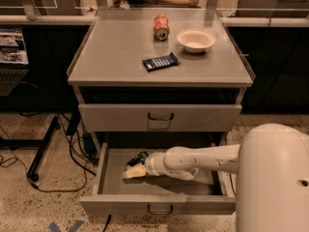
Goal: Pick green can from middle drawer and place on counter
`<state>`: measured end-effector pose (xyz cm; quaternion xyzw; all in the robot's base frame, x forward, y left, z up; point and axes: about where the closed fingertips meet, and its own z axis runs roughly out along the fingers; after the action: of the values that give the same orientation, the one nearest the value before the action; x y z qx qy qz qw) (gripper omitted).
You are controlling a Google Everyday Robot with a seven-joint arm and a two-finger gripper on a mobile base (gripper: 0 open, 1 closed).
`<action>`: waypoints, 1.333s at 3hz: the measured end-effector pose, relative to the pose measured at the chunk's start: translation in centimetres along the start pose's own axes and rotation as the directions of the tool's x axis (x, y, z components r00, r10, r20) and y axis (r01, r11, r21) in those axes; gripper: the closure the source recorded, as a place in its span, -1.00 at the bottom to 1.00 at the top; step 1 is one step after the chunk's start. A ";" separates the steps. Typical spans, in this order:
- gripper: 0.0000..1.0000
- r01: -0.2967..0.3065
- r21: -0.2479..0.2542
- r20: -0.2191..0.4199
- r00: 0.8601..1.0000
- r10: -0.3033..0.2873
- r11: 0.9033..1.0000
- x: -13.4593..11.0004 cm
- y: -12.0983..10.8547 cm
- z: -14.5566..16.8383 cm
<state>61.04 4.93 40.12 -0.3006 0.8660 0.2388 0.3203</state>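
The middle drawer (112, 181) is pulled open at the bottom of the cabinet. My arm reaches into it from the right, with the gripper (133, 170) low over the drawer floor near its left side. A small dark green-and-silver can (137, 159) shows right at the gripper's tip, touching or very close to it; I cannot tell whether it is held. The counter (116, 47) is the grey cabinet top above.
On the counter stand an orange-red can (161, 26), a white bowl (195, 39) and a dark blue packet (160, 61). The upper drawer front (116, 117) is closed. Cables and a black stand leg (42, 149) lie on the floor at left. My white base (275, 182) fills the lower right.
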 end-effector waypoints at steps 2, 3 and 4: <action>-1.00 0.000 0.032 0.003 1.000 0.000 0.999 0.0 0.1 1.6; -1.00 0.008 0.037 0.013 1.000 -0.009 0.999 -0.5 0.3 2.4; -1.00 0.022 0.042 0.015 1.000 -0.023 0.999 -0.9 0.3 3.1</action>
<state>62.64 7.33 38.70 -0.3016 0.8648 0.2193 0.3361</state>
